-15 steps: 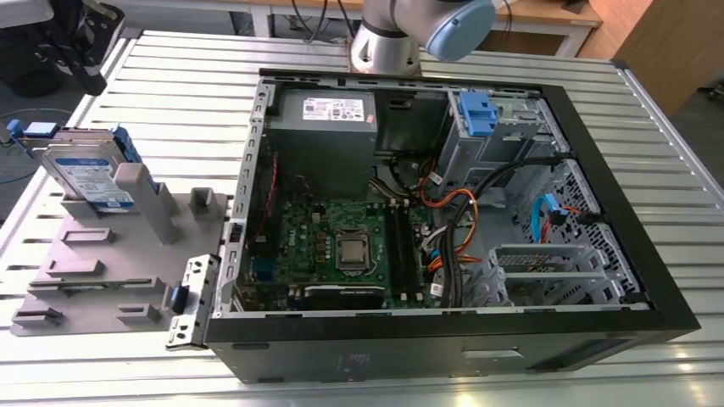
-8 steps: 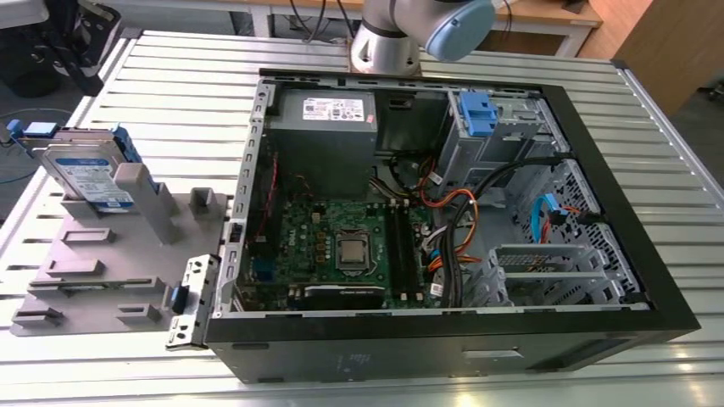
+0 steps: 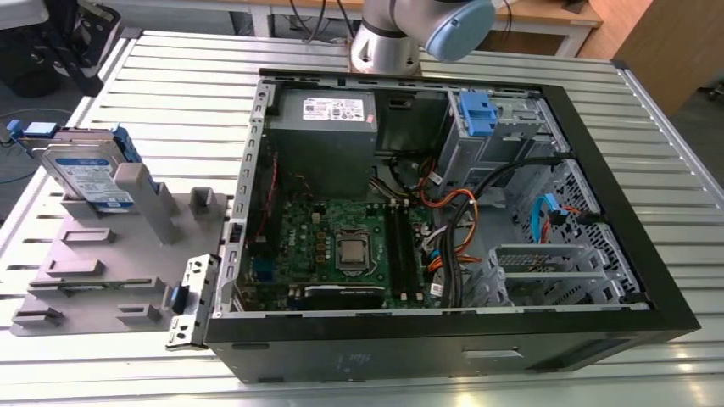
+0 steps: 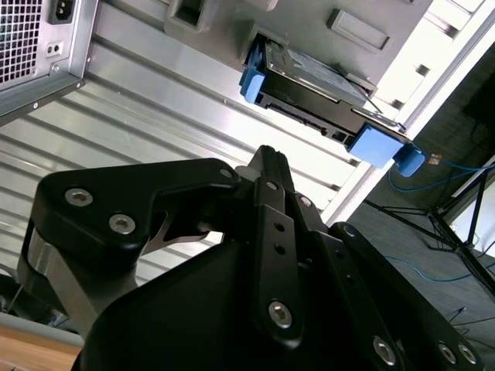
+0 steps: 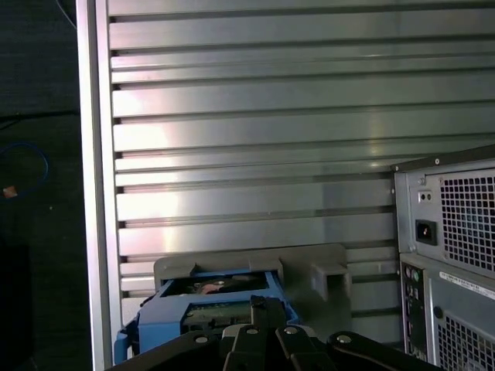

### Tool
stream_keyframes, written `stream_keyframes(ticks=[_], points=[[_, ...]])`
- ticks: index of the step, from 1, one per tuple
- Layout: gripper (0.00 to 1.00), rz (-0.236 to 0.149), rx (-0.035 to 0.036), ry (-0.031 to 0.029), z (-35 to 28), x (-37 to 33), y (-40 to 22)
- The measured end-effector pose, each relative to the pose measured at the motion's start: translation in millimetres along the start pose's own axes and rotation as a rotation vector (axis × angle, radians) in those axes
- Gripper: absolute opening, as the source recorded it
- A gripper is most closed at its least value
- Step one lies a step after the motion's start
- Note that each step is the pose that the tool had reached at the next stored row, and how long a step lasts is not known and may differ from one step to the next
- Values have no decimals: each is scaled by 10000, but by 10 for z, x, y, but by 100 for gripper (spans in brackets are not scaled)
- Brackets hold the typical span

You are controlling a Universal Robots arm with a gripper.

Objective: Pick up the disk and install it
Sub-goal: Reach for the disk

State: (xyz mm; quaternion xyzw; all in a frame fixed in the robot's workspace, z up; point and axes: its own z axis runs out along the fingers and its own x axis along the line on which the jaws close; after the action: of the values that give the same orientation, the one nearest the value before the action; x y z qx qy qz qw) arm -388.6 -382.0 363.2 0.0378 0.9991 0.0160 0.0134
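Shows the gripper (image 4: 267, 154) pinched narrow in both wrist views, fingertips together and gripping nothing. Hangs over the slatted table (image 3: 169, 76) near the disk (image 3: 85, 170) without touching it. Finds that disk on edge in a slot of the grey holder (image 3: 102, 246) at the exterior view's left, blue bracket around it, well apart from the open case (image 3: 633, 254). Catches the same disk in the first wrist view (image 5: 209, 301), just beyond the closed tips, with the holder's grey wall rising behind it. Puts the arm (image 3: 396, 34) behind the case's far side in the exterior view. Inside the case, lays out the motherboard (image 3: 339, 246) in the middle, the power supply (image 3: 322, 110) toward the arm, and 1 blue clip (image 3: 476, 110) in the bay beside it. Drapes black and orange cables (image 3: 453, 220) across the gap between the motherboard and the drive cage (image 3: 543, 271) at the exterior view's right.
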Motion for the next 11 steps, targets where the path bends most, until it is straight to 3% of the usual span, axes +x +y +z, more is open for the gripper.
stream_keyframes(ticks=[11], points=[[11,0,2,2,53,30,-4]])
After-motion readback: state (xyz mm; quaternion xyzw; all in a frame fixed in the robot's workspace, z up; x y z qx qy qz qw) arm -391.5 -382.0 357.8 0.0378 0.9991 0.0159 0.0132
